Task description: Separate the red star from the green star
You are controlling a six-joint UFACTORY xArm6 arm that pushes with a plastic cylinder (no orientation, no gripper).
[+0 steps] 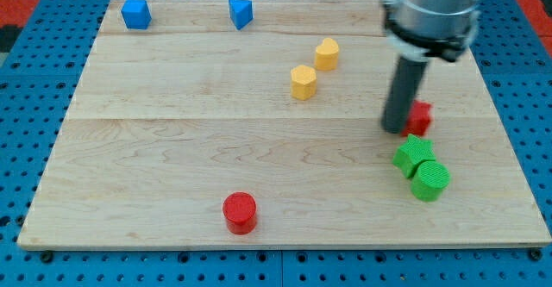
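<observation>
Tip beside the red star
My tip (396,130), bare and holding nothing, touches the red star (420,116) on its left; the green star (414,154) sits just below the red star.

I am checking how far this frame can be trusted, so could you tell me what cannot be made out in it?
- Red star: the camera view shows only its right part; my rod hides the rest, so its shape is unclear.
- My tip: at the red star's left; contact cannot be judged.
- Arm: cut off by the view's top.
- Green star and green cylinder: whether they touch is unclear.
</observation>
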